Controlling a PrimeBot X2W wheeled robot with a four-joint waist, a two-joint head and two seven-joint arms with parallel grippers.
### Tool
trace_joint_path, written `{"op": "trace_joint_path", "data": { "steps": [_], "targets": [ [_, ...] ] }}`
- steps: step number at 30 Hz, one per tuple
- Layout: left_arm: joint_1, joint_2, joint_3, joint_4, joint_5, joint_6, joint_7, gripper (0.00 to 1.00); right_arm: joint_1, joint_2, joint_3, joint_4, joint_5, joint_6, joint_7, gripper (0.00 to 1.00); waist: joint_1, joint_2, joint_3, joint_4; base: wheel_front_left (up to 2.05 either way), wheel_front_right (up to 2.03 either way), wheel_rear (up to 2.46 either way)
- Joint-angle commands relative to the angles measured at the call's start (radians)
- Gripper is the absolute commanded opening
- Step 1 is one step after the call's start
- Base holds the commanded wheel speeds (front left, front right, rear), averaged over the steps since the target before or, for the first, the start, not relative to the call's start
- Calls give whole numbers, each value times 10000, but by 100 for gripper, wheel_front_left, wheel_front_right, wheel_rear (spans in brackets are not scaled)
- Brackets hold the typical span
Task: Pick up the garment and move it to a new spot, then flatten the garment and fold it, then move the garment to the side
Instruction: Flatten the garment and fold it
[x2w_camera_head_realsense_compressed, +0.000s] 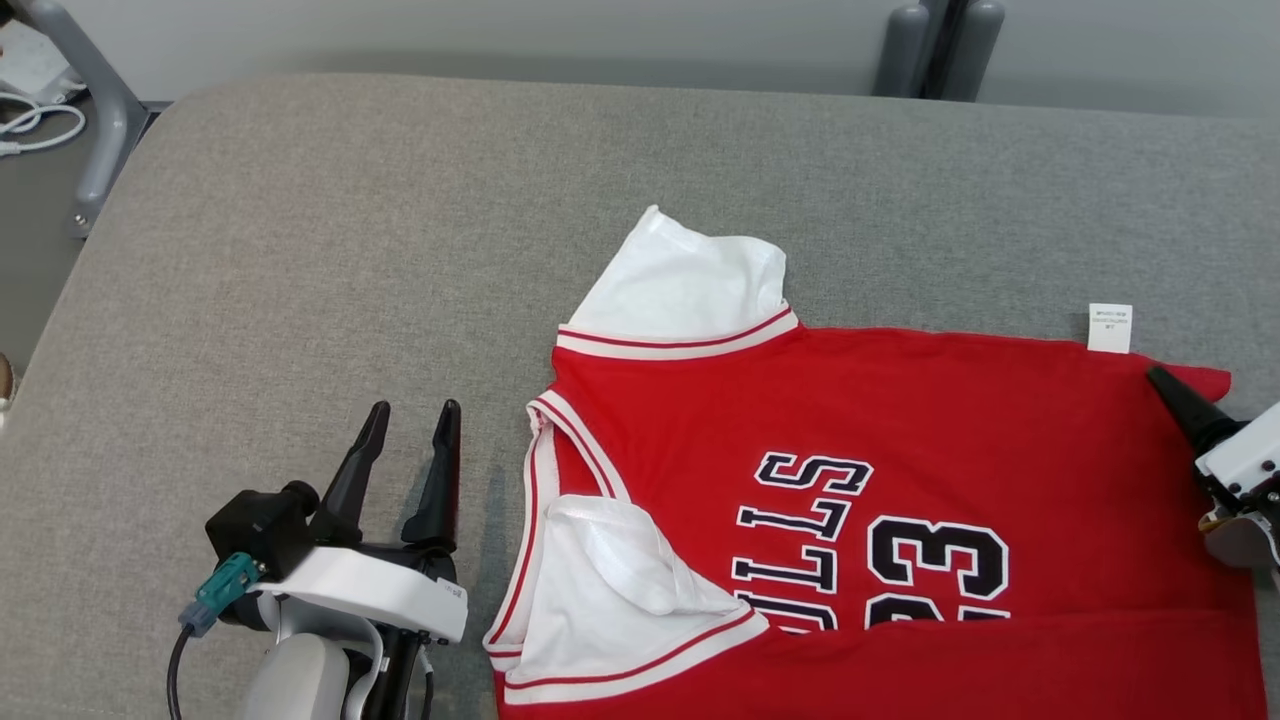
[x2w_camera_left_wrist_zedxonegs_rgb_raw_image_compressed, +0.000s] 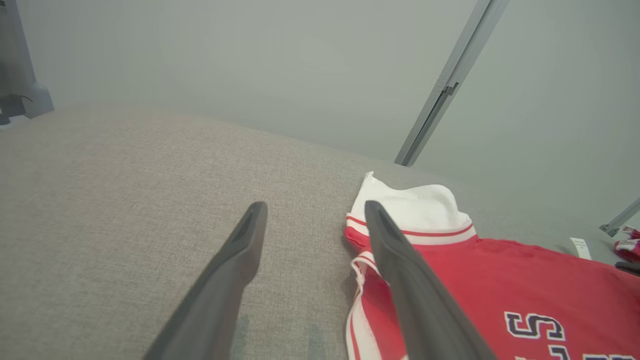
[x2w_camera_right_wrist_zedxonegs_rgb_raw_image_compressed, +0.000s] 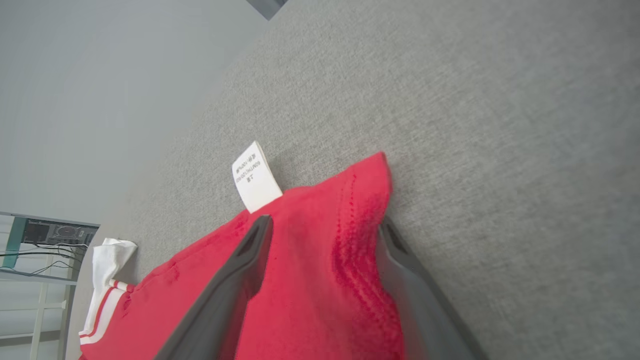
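Head view: you see the red jersey-style T-shirt with white short sleeves (x2w_camera_head_realsense_compressed: 900, 440) lying spread on the grey fabric-covered table (x2w_camera_head_realsense_compressed: 300, 250), right of centre. Its neck end points toward the robot's left and its hem end toward the right (the near edge runs off the bottom of the picture).

- The black-and-white "BULLS 23" lettering (x2w_camera_head_realsense_compressed: 870, 550) reads sideways. A fold of red cloth along the near edge cuts off its lowest part.
- The far white sleeve (x2w_camera_head_realsense_compressed: 690, 280) lies out on the table. The near white sleeve (x2w_camera_head_realsense_compressed: 610, 590) is turned in over the red body.
- A small white tag (x2w_camera_head_realsense_compressed: 1110, 328) pokes out from the far edge, close to the hem corner.
- The left gripper (x2w_camera_head_realsense_compressed: 415, 407) is over bare table just beside the striped neckline. Its fingers are spread with nothing between them.

Right wrist view: note the right gripper (x2w_camera_right_wrist_zedxonegs_rgb_raw_image_compressed: 325, 222) at the hem corner, beside the tag. Its fingers are held apart with the bunched red hem between them. One finger lies over the cloth and the other sits at the cloth's outer edge, partly tucked behind it.

Left wrist view: the spread fingers point past the neckline toward the far sleeve.
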Motion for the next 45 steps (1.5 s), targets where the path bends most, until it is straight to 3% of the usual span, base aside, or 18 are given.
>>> {"op": "trace_joint_path", "data": {
  "steps": [1,18,30,31,33,34,45],
  "targets": [
    [-186,34,-32,-37,-25,-32,-47,100,-196,-128,18,59,110,1,2,100,0,-1,190,115,0,0,0],
    [-439,32,-257,-148,-326,-26,-48,100,-956,-588,382,-118,268,1,-951,100,0,-1,640,427,0,0,0],
    [-500,31,-349,-1,-416,-27,-49,100,-907,-744,1216,611,96,1,-857,100,0,-1,582,331,0,0,0],
    [-510,31,-362,2,-423,-27,-47,100,-922,-747,1257,634,119,1,-850,82,0,-1,572,323,0,0,0],
    [-530,32,-387,4,-431,-27,-47,100,-952,-761,1377,621,113,1,-813,8,0,-1,554,309,0,0,0],
    [-543,32,-400,4,-438,-27,-47,100,-974,-775,1431,598,95,1,-825,0,0,-1,546,304,0,0,0],
    [-1646,73,-1208,594,-249,-25,-47,100,-1331,-750,2141,259,-238,1,-1481,0,0,-1,782,1,0,0,0]
  ]
}}
